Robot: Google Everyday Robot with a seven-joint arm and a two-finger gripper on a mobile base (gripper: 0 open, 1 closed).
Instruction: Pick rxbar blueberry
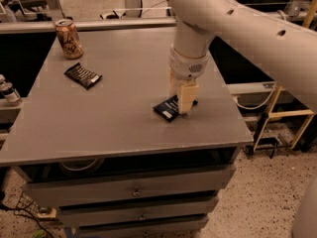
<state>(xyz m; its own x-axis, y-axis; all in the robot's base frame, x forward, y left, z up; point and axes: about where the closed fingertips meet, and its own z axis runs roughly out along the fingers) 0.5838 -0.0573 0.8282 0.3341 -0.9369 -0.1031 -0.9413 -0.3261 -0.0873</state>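
The rxbar blueberry is a dark navy wrapper with white lettering. It lies flat on the grey table, right of centre and near the front. My gripper points straight down onto the bar's right end. It is closing, with one cream finger in front of the bar and the other behind it. Part of the bar is hidden by the front finger. The bar rests on the table.
A black-brown bar wrapper lies at the back left. A tan drink can stands at the far left corner. Small bottles stand off the table's left edge. Drawers sit below the tabletop. A yellow frame stands on the right.
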